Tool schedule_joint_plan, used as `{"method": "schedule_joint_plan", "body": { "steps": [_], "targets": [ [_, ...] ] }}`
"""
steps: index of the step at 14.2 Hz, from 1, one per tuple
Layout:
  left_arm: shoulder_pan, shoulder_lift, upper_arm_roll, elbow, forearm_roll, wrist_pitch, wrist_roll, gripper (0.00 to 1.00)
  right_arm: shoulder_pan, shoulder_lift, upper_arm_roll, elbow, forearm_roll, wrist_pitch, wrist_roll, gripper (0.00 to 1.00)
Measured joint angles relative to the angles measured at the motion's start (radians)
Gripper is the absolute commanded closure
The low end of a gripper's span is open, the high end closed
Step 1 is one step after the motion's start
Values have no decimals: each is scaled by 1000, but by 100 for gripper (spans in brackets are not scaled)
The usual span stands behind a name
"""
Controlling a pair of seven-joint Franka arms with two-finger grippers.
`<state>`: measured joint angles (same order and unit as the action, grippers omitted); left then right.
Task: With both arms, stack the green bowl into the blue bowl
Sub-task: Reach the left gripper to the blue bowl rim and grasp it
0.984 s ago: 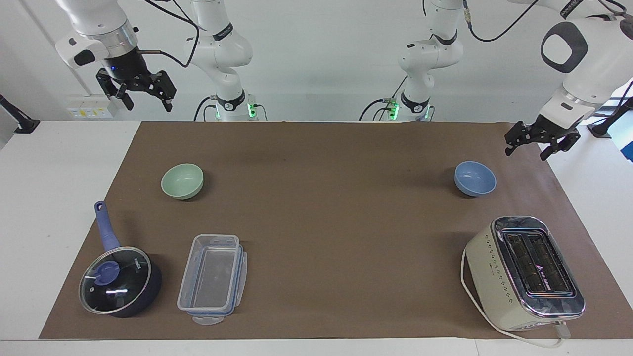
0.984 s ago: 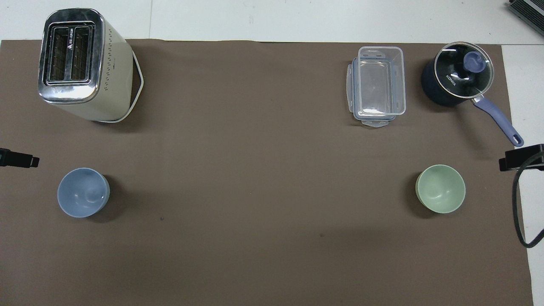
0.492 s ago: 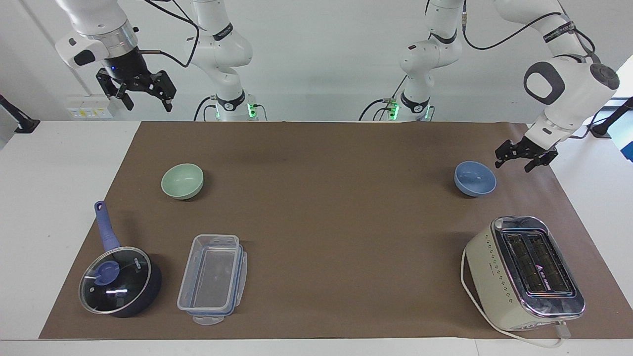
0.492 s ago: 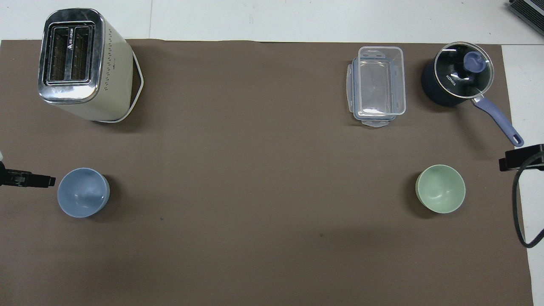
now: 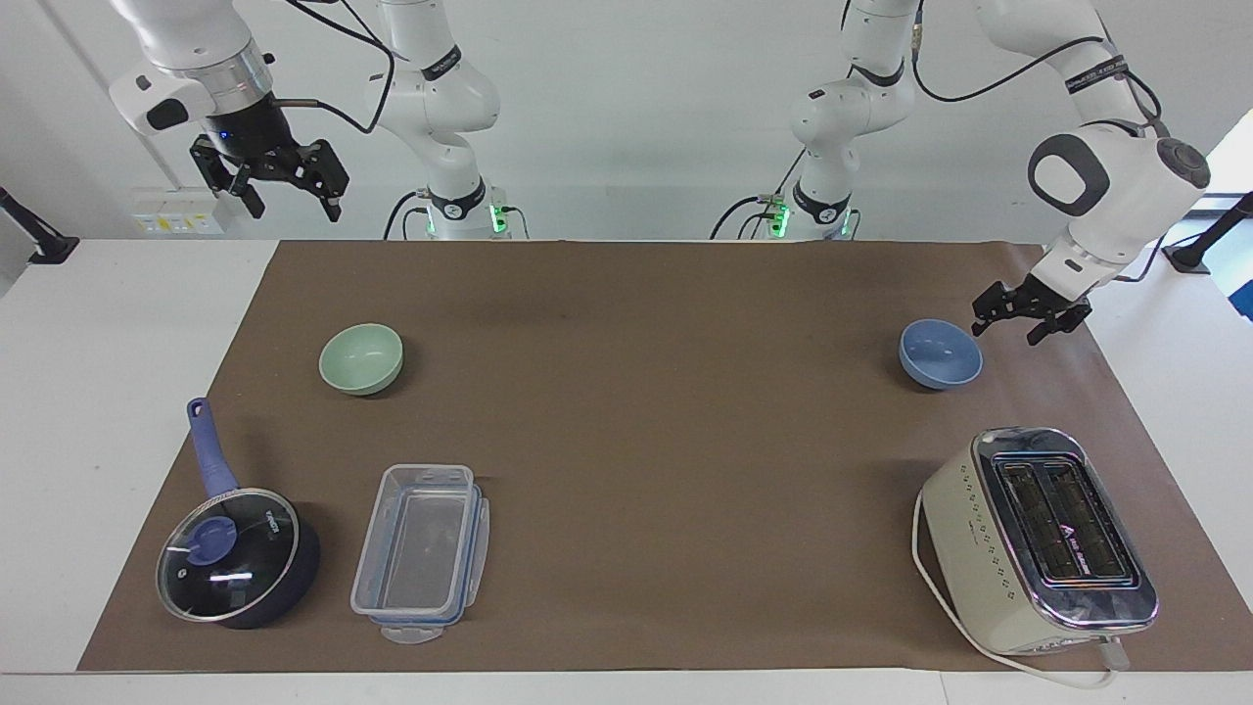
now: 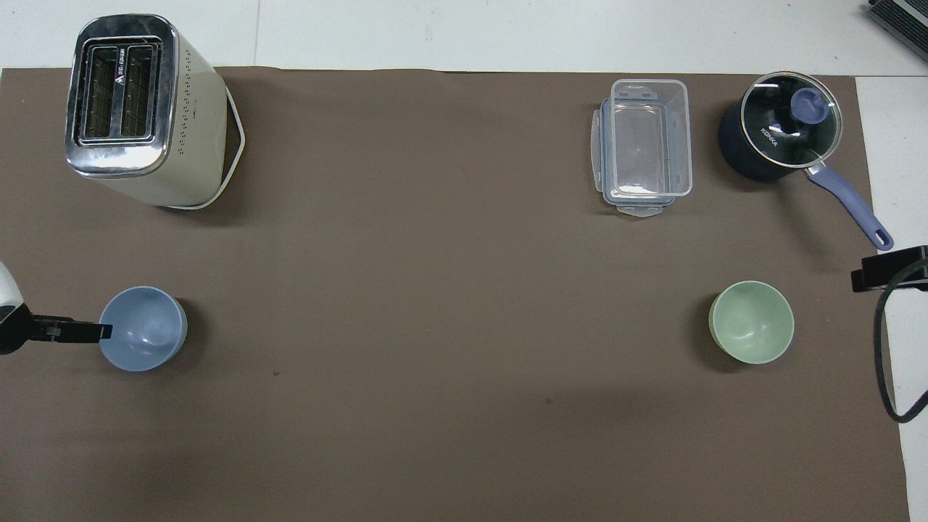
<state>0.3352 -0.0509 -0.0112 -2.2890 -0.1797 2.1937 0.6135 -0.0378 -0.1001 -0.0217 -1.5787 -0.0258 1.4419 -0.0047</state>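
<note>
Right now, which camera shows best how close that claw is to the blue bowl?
The facing view: the open left gripper sits at the blue bowl's rim, its height plain. The overhead view shows only a fingertip over the rim.
</note>
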Motion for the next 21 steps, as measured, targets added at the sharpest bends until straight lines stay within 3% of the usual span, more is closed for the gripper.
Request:
{"method": "schedule_joint_plan", "body": {
  "steps": [9, 12, 14, 16, 18, 19, 21],
  "targets": [
    [17, 58, 1, -26, -21, 70, 35, 1, 0, 0, 0, 0, 0, 0, 0, 0],
    [21, 65, 0, -28, -29, 77, 38, 8, 0, 0, 0, 0, 0, 0, 0, 0],
    [21, 65, 0, -28, -54, 78, 39, 27, 0, 0, 0, 0, 0, 0, 0, 0],
    [21, 65, -1, -28, -74, 78, 40, 65, 0, 0, 0, 0, 0, 0, 0, 0],
    [21, 65, -1, -29, -81, 78, 41, 94, 0, 0, 0, 0, 0, 0, 0, 0],
    [21, 65, -1, -29, -81, 78, 41, 100, 0, 0, 0, 0, 0, 0, 0, 0],
    [21, 65, -2, -29, -82, 79, 42, 100, 0, 0, 0, 0, 0, 0, 0, 0]
  ]
}}
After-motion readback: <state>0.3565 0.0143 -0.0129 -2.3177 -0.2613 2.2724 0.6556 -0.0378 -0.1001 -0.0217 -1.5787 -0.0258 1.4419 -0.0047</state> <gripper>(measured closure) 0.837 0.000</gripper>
